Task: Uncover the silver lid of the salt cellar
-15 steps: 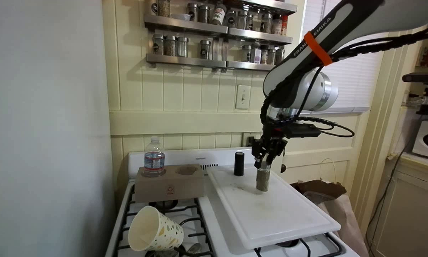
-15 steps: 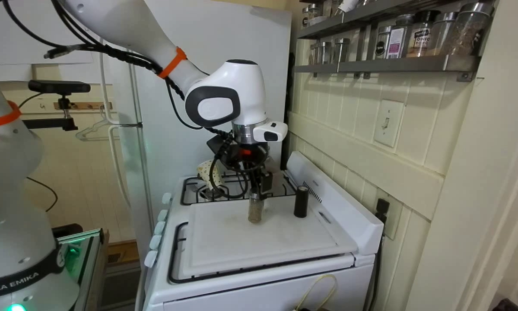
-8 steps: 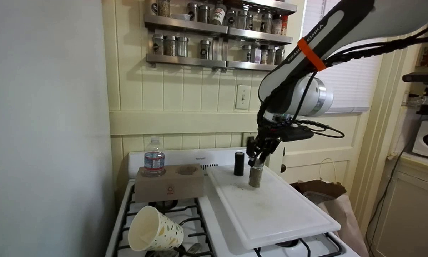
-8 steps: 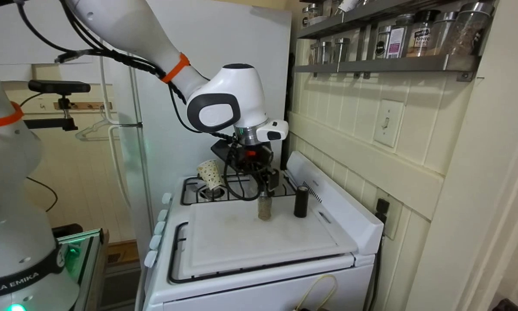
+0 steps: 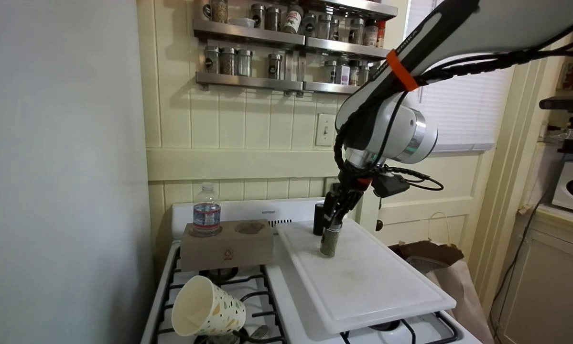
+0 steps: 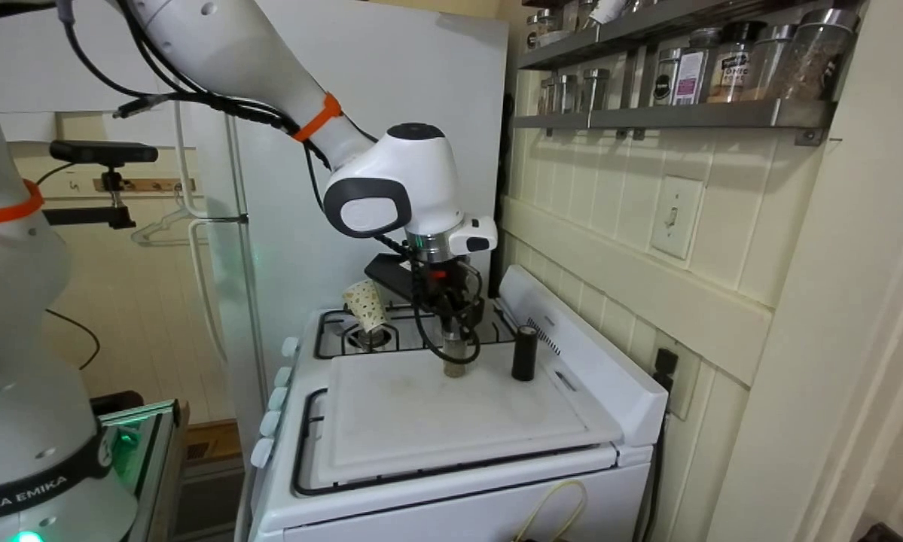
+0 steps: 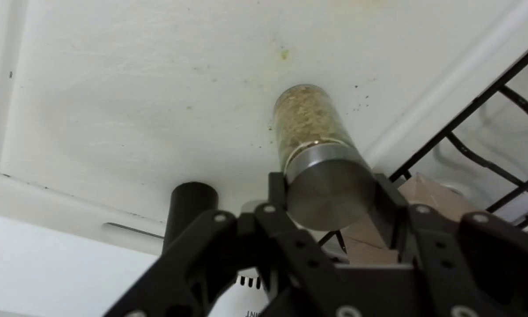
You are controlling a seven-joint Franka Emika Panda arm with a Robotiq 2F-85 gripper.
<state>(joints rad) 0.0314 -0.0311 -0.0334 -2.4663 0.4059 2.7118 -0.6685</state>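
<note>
Wrist view, clear salt cellar [image 7: 311, 125] of tan flakes [image 7: 303, 111], dull silver lid [image 7: 329, 191] on, tool [image 7: 329, 187] clamped across lid.

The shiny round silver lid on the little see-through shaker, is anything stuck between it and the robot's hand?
No, nothing visible is in the way. The black robot hand is closed on the round silver metal lid, which sits atop the small see-through shaker. The black cylindrical shaker stands off to one side, not between them.

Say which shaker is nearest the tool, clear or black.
The clear shaker: the tool is shut on its lid, while the black shaker stands apart.
</note>
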